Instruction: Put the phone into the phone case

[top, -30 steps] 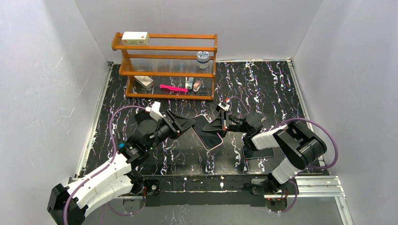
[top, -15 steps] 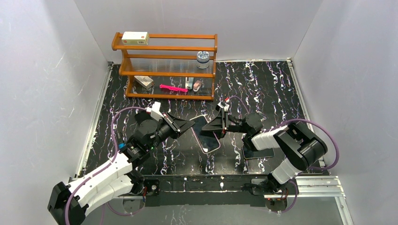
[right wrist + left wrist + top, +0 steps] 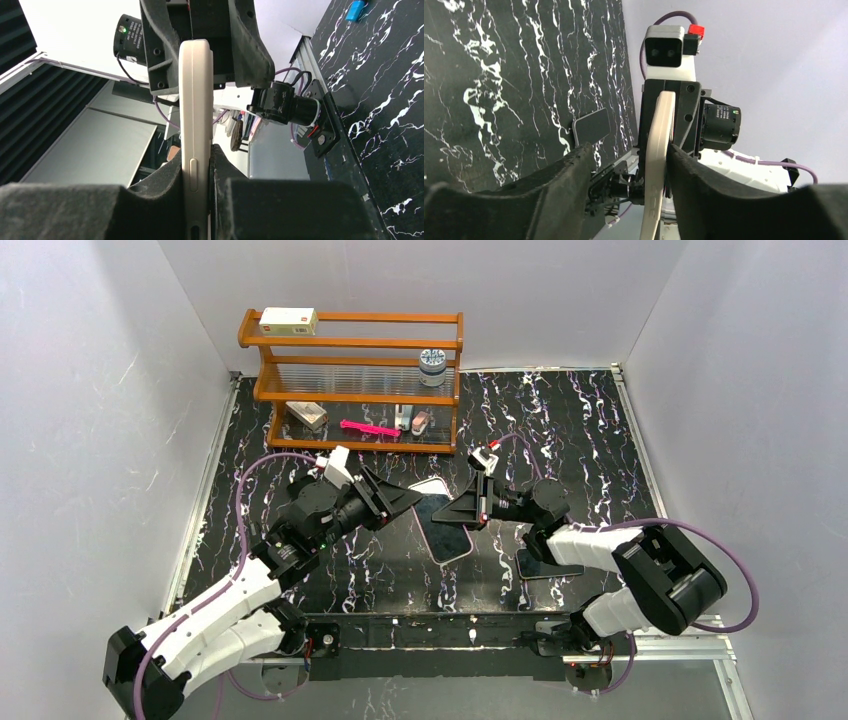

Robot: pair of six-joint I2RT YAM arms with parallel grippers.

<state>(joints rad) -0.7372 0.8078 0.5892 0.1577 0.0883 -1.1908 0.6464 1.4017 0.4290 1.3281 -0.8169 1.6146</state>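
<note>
A pinkish-rimmed phone is held at the bench's middle, clamped edgewise by the right gripper; the left gripper is parted loosely around it.

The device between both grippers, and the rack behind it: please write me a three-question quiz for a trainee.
1. True or false: the pink item lies on the wooden rack's top shelf.
2. Which gripper is clamped on the cream-edged device? A left, B right.
3. Fill in: the white box sits on the rack's ___ shelf.
Key: 1 false, the pink item lies on the bottom shelf. 2 B, the right gripper. 3 top.
</note>
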